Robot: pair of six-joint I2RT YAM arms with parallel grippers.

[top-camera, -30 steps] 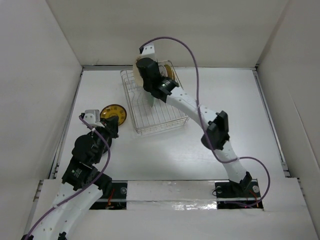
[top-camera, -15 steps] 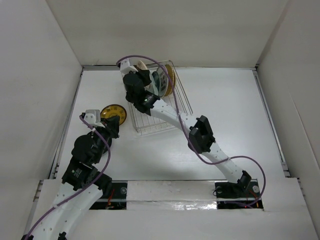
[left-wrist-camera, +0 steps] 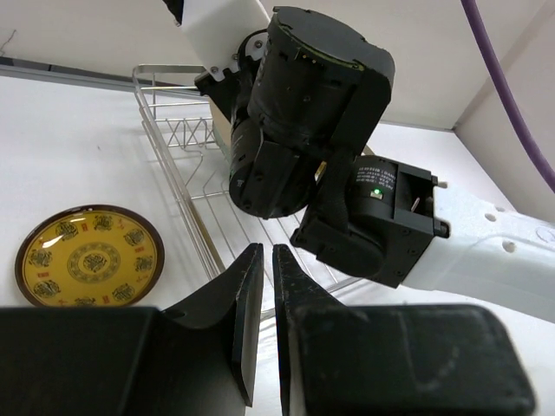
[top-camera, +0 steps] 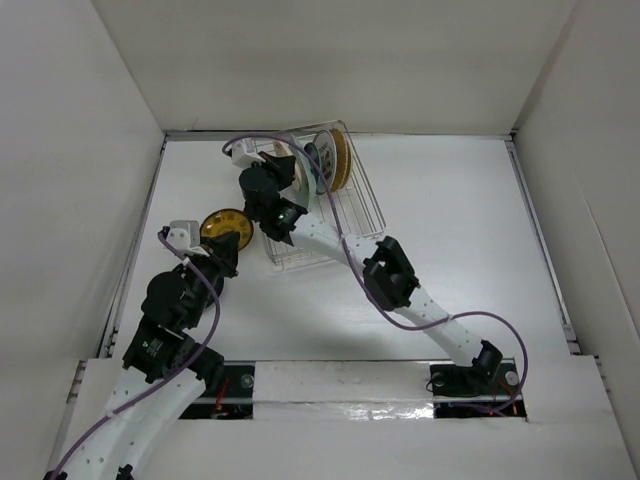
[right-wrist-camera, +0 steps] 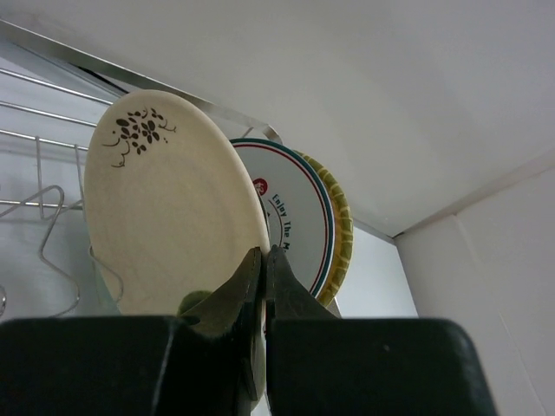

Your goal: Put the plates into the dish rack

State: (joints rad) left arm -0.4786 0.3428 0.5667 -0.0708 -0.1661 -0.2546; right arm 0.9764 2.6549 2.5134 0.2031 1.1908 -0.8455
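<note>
The silver wire dish rack (top-camera: 345,225) stands at the back of the table. A white plate with a red and green rim (right-wrist-camera: 303,227) and a yellow-rimmed plate (right-wrist-camera: 341,227) stand upright in it. My right gripper (right-wrist-camera: 264,253) is shut on the edge of a glossy cream plate (right-wrist-camera: 169,212) with a brown flower mark. It holds that plate upright over the rack's back left part, close beside the white one. A yellow-and-dark-brown plate (left-wrist-camera: 89,264) lies flat on the table left of the rack (left-wrist-camera: 178,186). My left gripper (left-wrist-camera: 267,253) hovers just right of it, shut and holding nothing.
White walls (top-camera: 90,150) close in the table on the left, back and right. The right arm's black wrist (left-wrist-camera: 312,130) fills the space above the rack in the left wrist view. A purple cable (top-camera: 330,215) loops over the rack.
The right arm has swung left with the cream plate, from the rack's middle to its back left, and the rack has turned a little. The left arm has stayed put.
</note>
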